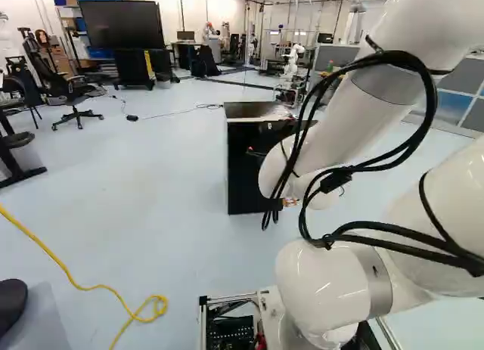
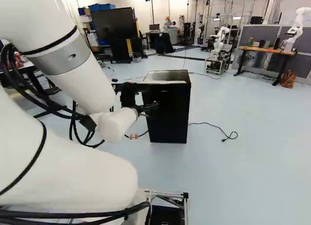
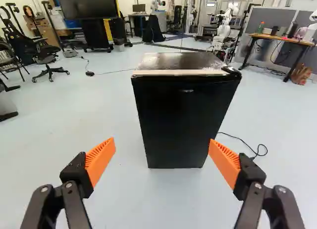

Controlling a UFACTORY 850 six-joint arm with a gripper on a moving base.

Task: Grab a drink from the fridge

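Wrist view: one black fridge (image 3: 178,62), door (image 3: 176,122) shut, at twelve o'clock from one gripper (image 3: 161,146), orange-padded fingers (image 3: 101,159) spread wide, holding nothing; drink unseen, presumably inside. Step in hand, as judged: approach; next move calls for advancing toward twelve, to pull that door open.

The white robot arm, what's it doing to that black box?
The white robot arm is pointing its end effector at that box, a small black fridge standing on the floor. The end effector is open, with nothing held between its orange pads. The fridge's door looks closed, and no drink has been taken out yet. Opening the door is probably next.
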